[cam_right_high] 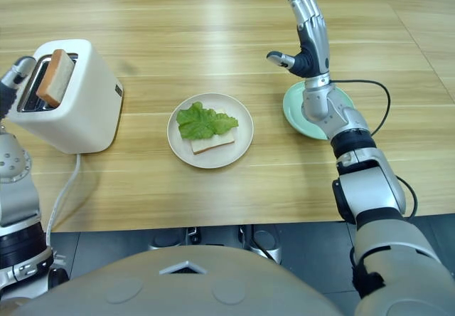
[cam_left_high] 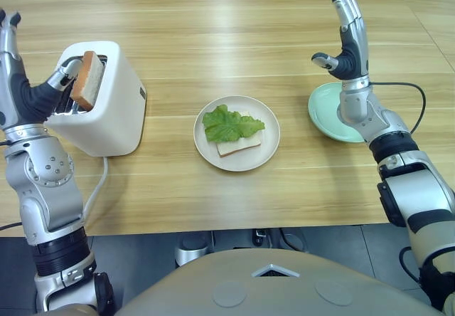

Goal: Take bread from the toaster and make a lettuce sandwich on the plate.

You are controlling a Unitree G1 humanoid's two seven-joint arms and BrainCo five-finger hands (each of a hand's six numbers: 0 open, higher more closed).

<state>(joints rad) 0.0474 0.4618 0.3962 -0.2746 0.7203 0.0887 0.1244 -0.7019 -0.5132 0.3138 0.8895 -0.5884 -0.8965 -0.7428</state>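
Observation:
A white toaster (cam_left_high: pixel 106 106) stands on the table's left side. My left hand (cam_left_high: pixel 43 92) is open near a slice of bread (cam_left_high: pixel 87 80) that is tilted and lifted partly out of the toaster's slot. In the middle sits a beige plate (cam_left_high: pixel 264 152) with another bread slice (cam_left_high: pixel 238 145) on it, a green lettuce leaf (cam_left_high: pixel 231 124) lying on top. My right hand (cam_left_high: pixel 347 35) is raised at the right with fingers straight and nothing in it, above a small green dish (cam_left_high: pixel 323 113).
The toaster's white cord (cam_left_high: pixel 96 188) trails off the table's front edge. A black cable (cam_left_high: pixel 412 92) loops behind the green dish. Bare wood stretches across the far half of the table.

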